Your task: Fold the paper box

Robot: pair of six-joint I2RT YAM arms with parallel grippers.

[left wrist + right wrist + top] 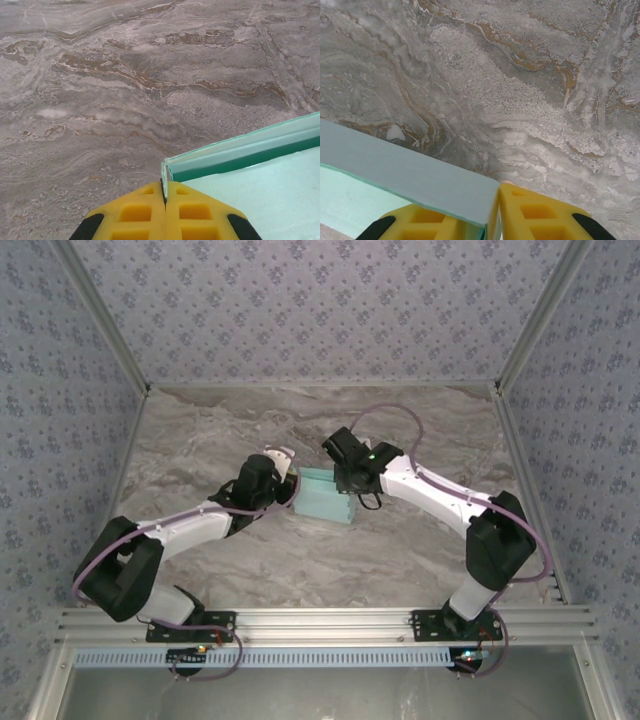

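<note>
**Paper box (325,496) pinched at both ends**

It lies partly formed in the middle of the surface (400,550), between the two arms. The left jaws are pressed together on a thin corner edge, likely anchoring it. The right jaws pinch a thicker side panel, seemingly to hold that fold in place.

The paper box (260,185) is thin mint card, smooth and matt. The tabletop (125,90) looks like veined grey-brown marble, possibly a printed matt laminate. The yellow finger pads (135,212) are moulded plastic, dull-surfaced.
</note>
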